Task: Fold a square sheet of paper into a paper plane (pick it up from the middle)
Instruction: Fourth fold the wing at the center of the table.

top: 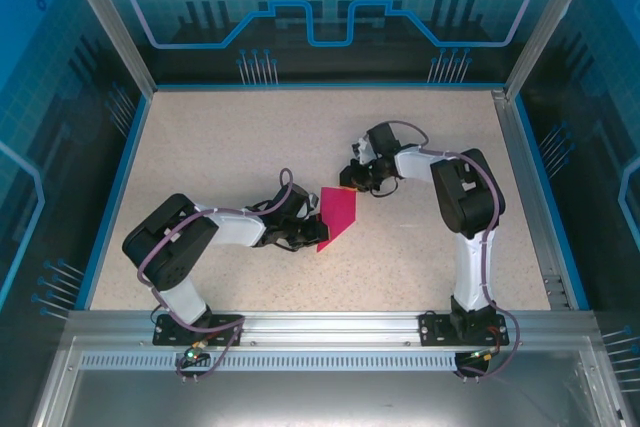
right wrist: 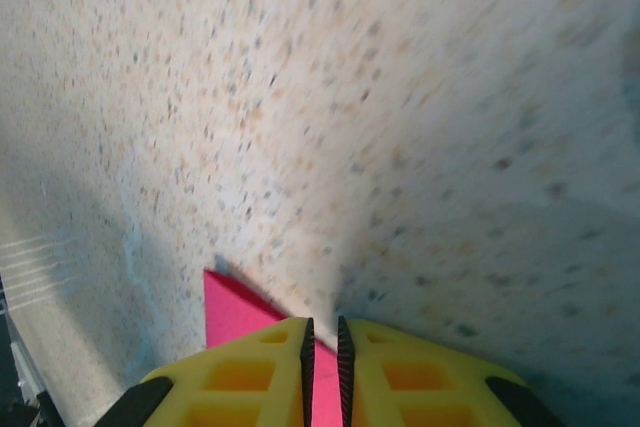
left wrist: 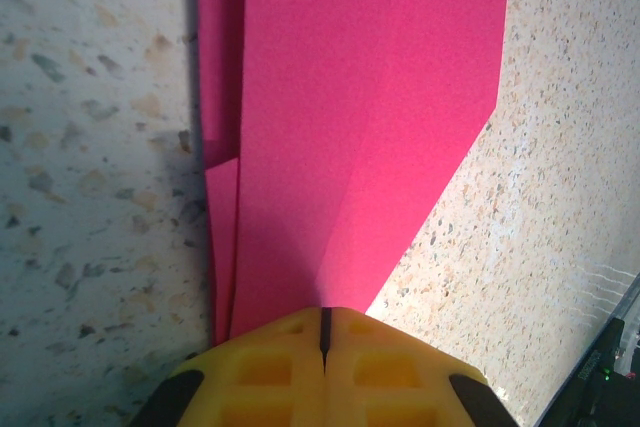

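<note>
The paper plane [top: 336, 215] is a magenta-pink folded sheet lying on the speckled table near its middle, long and tapering with layered edges on one side. My left gripper [top: 303, 234] is shut on its near, narrow end. In the left wrist view the paper plane [left wrist: 350, 97] runs straight out from the closed yellow left gripper [left wrist: 323, 319]. My right gripper [top: 352, 180] is at the paper's far corner. In the right wrist view the right gripper [right wrist: 323, 332] has a narrow gap between its jaws, with the pink paper plane [right wrist: 232, 309] showing below and through the gap.
The speckled table [top: 230, 147] is bordered by a blue rim [top: 118, 187] on the left and a metal rail [top: 530, 197] on the right. A metal frame [top: 320, 327] runs along the near edge by the arm bases.
</note>
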You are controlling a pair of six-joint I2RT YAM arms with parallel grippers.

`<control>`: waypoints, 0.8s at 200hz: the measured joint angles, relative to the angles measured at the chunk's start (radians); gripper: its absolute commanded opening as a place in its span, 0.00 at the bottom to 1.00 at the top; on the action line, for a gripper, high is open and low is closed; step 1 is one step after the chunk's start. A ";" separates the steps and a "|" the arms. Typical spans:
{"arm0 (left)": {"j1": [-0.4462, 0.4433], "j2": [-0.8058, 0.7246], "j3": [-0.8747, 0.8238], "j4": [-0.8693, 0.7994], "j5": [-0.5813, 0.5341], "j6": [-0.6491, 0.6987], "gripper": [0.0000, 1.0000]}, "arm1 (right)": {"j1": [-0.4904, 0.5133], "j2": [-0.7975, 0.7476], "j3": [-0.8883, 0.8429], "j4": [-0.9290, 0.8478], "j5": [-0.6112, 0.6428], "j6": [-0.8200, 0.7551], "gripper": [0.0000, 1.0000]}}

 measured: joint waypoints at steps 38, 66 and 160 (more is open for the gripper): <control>0.000 0.000 0.000 0.000 0.000 0.000 0.00 | -0.035 0.009 0.026 -0.001 0.035 -0.013 0.18; 0.000 -0.001 0.000 0.000 0.000 0.000 0.00 | -0.043 0.002 0.027 -0.010 0.043 -0.024 0.19; -0.001 -0.001 0.003 -0.004 -0.002 0.003 0.00 | 0.045 -0.230 -0.142 0.039 -0.009 -0.024 0.15</control>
